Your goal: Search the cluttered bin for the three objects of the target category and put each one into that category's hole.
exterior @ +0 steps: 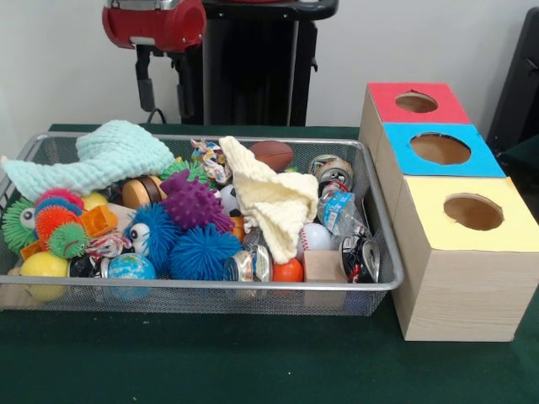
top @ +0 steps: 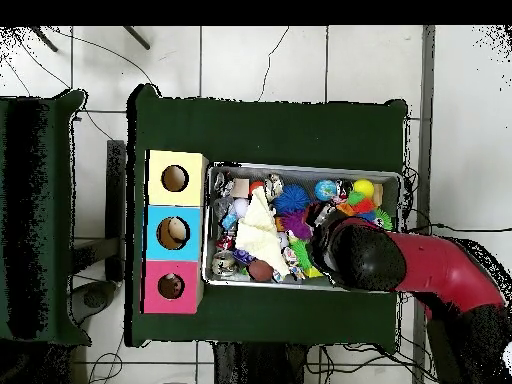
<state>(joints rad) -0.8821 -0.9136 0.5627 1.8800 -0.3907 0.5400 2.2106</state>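
Note:
The wire mesh bin (exterior: 210,286) stands on the green table, full of mixed toys; it also shows in the overhead view (top: 300,168). No plush animal shows clearly among the clutter; any are hidden under other things. Three wooden boxes with round holes stand beside the bin: red-topped (exterior: 383,97), blue-topped (exterior: 400,156), yellow-topped (exterior: 505,231). Something pale lies inside the blue box's hole (top: 178,232). The arm's red end (exterior: 156,25) hangs above the bin's far left corner. In the overhead view the arm (top: 360,255) covers that part of the bin and hides the gripper.
A mint knitted cloth (exterior: 109,156) and a cream knitted cloth (exterior: 269,198) lie on the pile. Blue (exterior: 202,252) and purple (exterior: 192,202) spiky balls, a small football (exterior: 271,154), cans and small balls fill the bin. The black pedestal (exterior: 253,67) stands behind.

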